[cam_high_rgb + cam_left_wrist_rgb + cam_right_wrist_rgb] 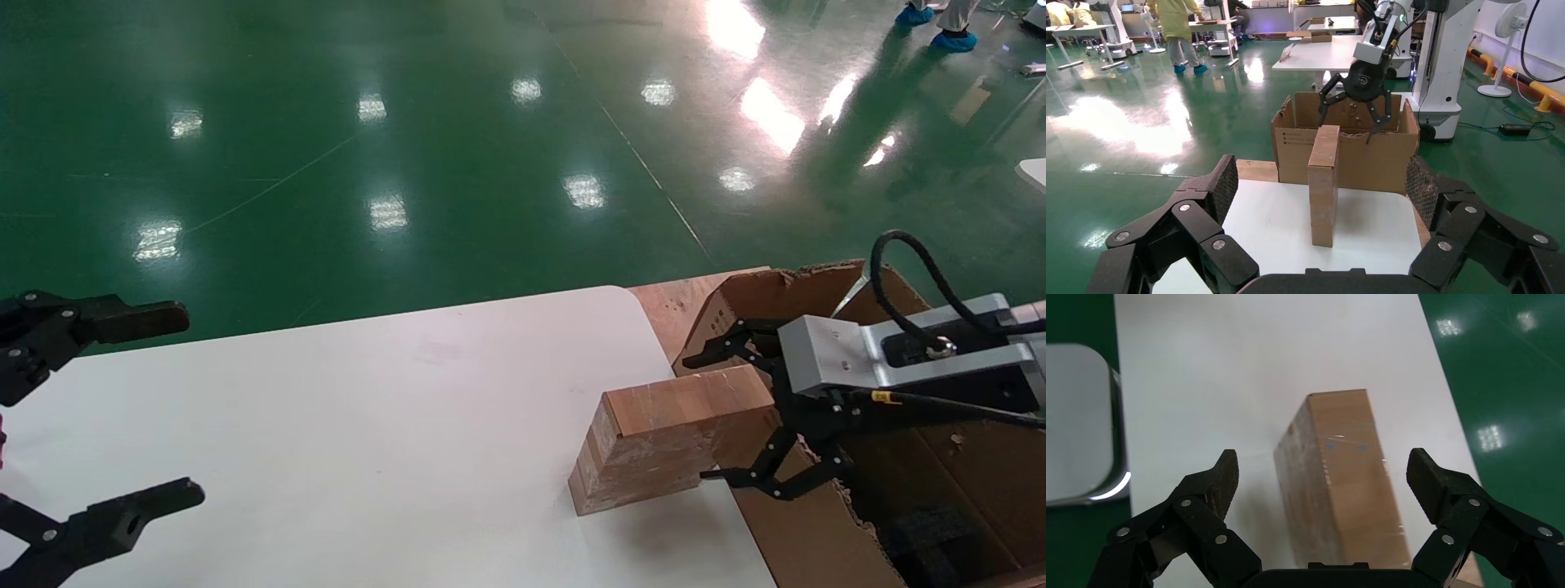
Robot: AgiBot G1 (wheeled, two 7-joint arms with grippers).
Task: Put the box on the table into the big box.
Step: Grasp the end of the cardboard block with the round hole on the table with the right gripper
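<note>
**Closing in on the box at the table's edge**

Straddling the box (666, 437) at lower right of the head view, the right gripper (719, 412) holds its jaws spread wide, one finger on each side and neither touching cardboard. The box stands on edge on the table (368, 425), just beside the big box (817, 523), whose ragged rim runs along the table's right edge. At far left of the frame the left gripper (139, 408) hangs over the tabletop, jaws also spread, well apart from the work. A narrow, upright block like this could tip if one finger lands first, and glossy tape may let it slip. The carton's torn wall rises close behind, so a low lift risks snagging it; open tabletop lies leftward.
</note>
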